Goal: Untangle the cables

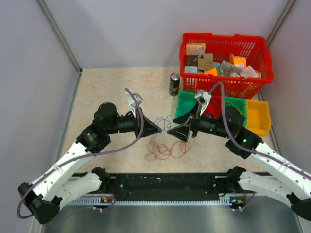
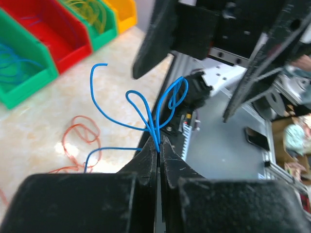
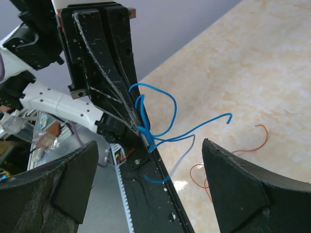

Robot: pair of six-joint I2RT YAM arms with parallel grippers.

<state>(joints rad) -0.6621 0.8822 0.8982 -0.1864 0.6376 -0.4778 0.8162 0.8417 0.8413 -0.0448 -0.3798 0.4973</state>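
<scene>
My left gripper (image 2: 159,147) is shut on a thin blue cable (image 2: 146,114), whose curly loops and free ends stick out past the fingertips. In the top view the left gripper (image 1: 156,129) and right gripper (image 1: 171,127) face each other tip to tip above the table, with the blue cable (image 1: 164,120) between them. My right gripper (image 3: 149,145) is open, its fingers (image 3: 238,184) spread wide on both sides of the blue cable (image 3: 160,104) without touching it. Orange and red cables (image 1: 166,150) lie in loose loops on the table below.
A row of small bins stands behind the right arm: green (image 1: 187,102), red, green with yellow wires (image 1: 238,104), yellow (image 1: 258,114). Behind them is a red basket (image 1: 226,86) full of items. A dark can (image 1: 174,84) stands to its left. The black base rail (image 1: 165,184) runs along the near edge.
</scene>
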